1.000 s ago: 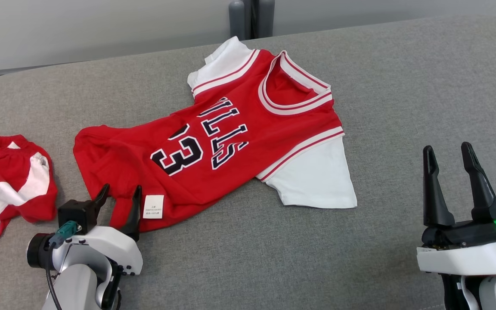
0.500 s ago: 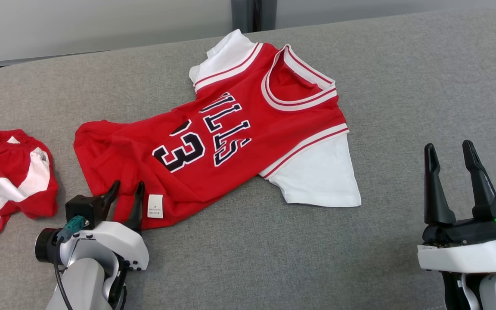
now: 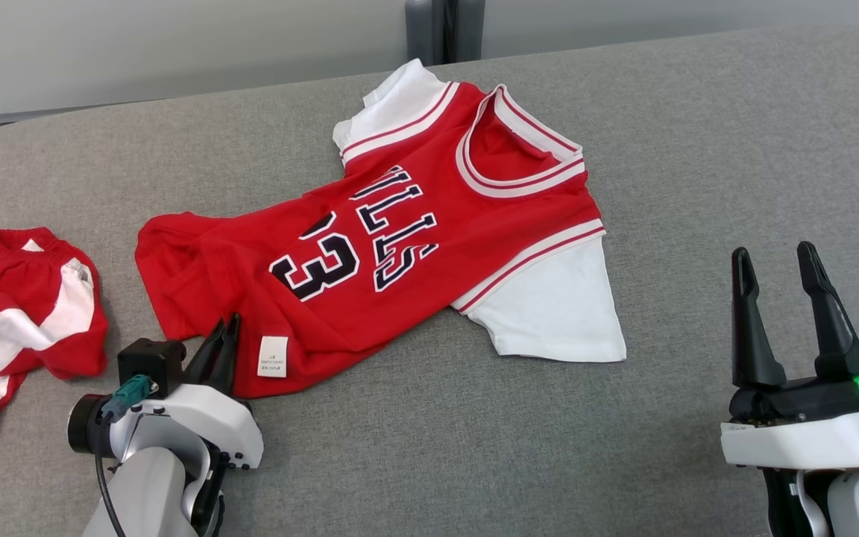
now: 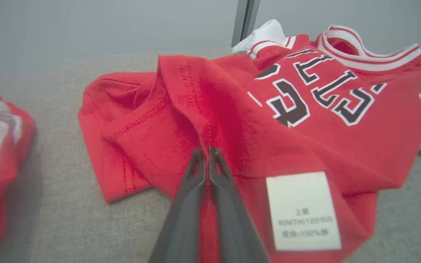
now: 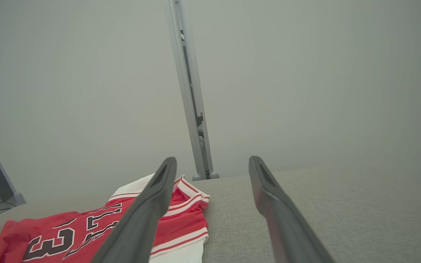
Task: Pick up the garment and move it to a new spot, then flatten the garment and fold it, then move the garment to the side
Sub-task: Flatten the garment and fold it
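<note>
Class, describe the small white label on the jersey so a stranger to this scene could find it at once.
On the grey fabric surface lies a red jersey. At its near hem, just right of the left gripper, sits the label: a small white rectangle with faint grey print, unlike the large plain white sleeves.
</note>
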Motion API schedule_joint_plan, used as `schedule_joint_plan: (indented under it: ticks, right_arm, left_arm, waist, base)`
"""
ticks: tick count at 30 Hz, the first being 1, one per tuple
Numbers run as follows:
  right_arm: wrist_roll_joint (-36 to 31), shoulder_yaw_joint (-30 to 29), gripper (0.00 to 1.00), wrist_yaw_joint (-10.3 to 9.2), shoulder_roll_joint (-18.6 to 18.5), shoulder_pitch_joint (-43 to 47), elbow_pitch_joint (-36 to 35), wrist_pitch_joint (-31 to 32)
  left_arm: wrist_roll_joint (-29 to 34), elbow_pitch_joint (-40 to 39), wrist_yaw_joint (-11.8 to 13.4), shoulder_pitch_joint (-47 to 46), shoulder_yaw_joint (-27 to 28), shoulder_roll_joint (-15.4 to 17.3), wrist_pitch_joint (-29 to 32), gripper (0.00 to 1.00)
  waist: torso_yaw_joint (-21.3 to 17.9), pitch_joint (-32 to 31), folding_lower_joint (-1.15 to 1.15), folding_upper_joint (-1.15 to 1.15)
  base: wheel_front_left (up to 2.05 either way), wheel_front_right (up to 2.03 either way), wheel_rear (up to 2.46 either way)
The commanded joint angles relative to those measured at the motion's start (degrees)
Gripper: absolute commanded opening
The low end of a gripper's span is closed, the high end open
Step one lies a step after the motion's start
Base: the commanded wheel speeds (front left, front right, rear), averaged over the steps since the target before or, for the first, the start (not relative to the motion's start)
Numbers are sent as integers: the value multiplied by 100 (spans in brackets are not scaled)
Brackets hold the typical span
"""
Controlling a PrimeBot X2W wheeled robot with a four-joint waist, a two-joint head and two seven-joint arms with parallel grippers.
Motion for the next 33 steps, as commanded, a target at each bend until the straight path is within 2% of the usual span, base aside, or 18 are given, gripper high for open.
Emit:
schedule_joint_plan:
  ticks: [1,3,8,17,21,33]
  right_arm:
    - [28,-25,100,0,-34,46,74,-10]
    - [57,-48,100,0,-34,89,206,-10]
    - [167,11,100,0,-33,92,1096,59]
    - [416,167,100,0,-34,-367,2240,439]
    - [549,374,100,0,-42,-645,2890,793]
    - [785,330,100,0,-38,-891,3732,915]
  left_arm:
    - [-50,-57,6,-12,28,40,-47,0]
    - [-96,-133,43,53,85,36,-63,0]
    - [-242,-474,119,215,264,4,-83,0]
    - [-201,-1083,90,466,120,-40,-88,0]
    - [-184,-1408,115,608,-31,-73,-10,0]
    - [-225,-1830,180,820,-224,-112,131,0]
  waist:
    - [4,-32,0,0]
    - [12,-75,0,0]
    - [93,-165,0,0]
    - [386,-158,0,0]
    - [599,-133,0,0]
    - [850,-130,0,0]
  base:
    - [0,0,0]
    - [0,0,0]
    - [0,0,0]
    - [0,0,0]
    - [0,0,0]
    - [0,0,0]
